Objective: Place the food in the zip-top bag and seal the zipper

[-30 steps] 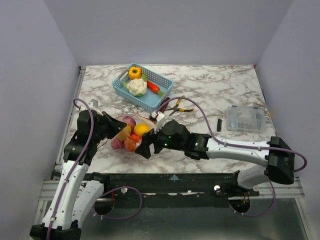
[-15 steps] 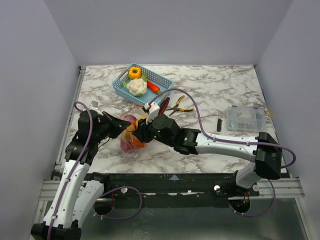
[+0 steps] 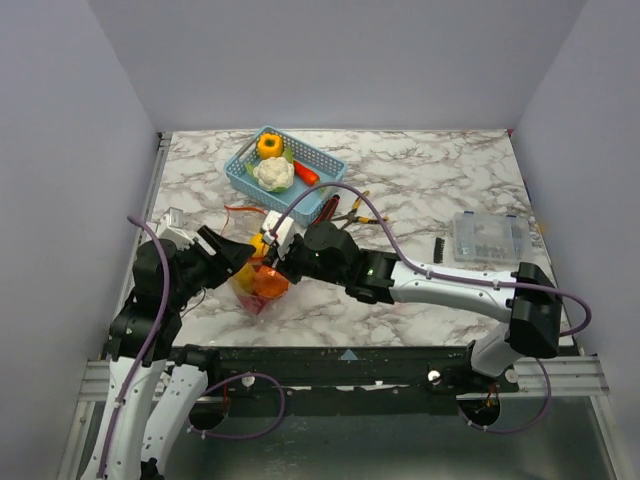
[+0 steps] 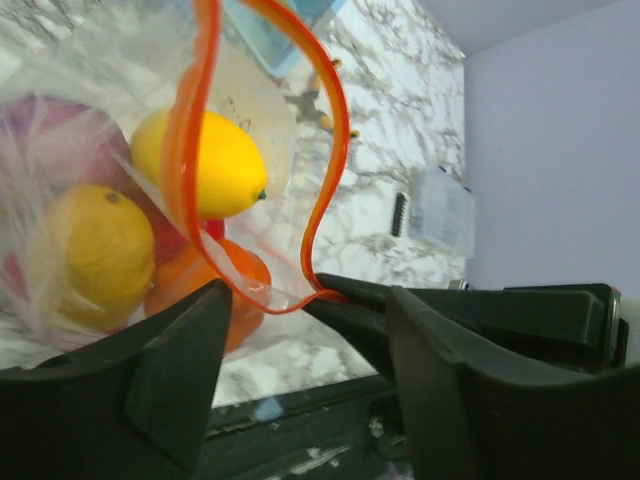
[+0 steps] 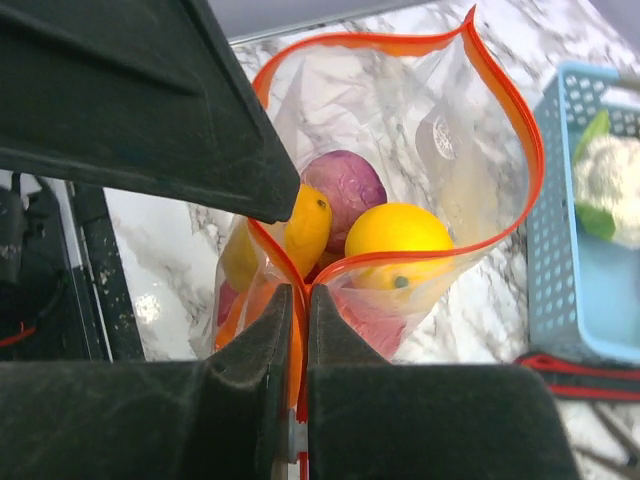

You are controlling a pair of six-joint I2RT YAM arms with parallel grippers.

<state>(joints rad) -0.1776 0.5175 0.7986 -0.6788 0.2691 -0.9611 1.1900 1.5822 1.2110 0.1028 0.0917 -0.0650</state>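
One pinch — right gripper [image 5: 300, 296] on the zipper [image 5: 420, 252] (left gripper [image 4: 305, 300] parted).

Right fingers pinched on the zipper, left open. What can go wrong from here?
The zipper gapes wide beyond the right fingers' pinch; sliding along may leave its strands unmated.
The left fingers stand open, gripping nothing, so the zip-top bag may drag with the pull.
The lemon sits right at the mouth and could block closure.
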